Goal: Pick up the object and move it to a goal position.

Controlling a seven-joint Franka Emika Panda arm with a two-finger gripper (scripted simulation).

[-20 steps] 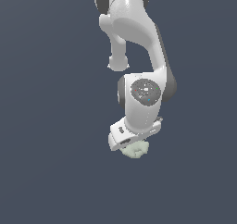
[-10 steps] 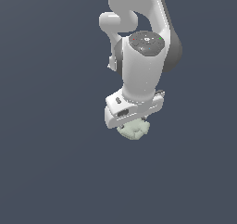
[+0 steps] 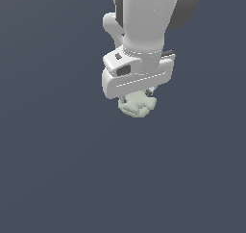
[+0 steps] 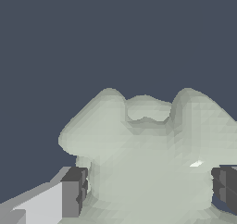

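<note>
The object (image 3: 137, 104) is a small pale grey-green lumpy thing with knobbly, notched edges. In the exterior view it hangs just under the white gripper (image 3: 139, 93), held off the dark grey ground. In the wrist view the object (image 4: 148, 158) fills much of the picture's lower half, and a dark finger pad (image 4: 74, 193) presses on one side of it and the other pad (image 4: 226, 185) on the opposite side. The gripper is shut on the object. The fingers themselves are mostly hidden behind the white hand in the exterior view.
The white arm (image 3: 144, 20) rises from the gripper to the picture's top edge. Around it there is only a plain dark grey-blue surface (image 3: 53, 169).
The arm and gripper have risen with the object in the grip and now look larger and nearer to the exterior camera. The object stays between the fingers.
</note>
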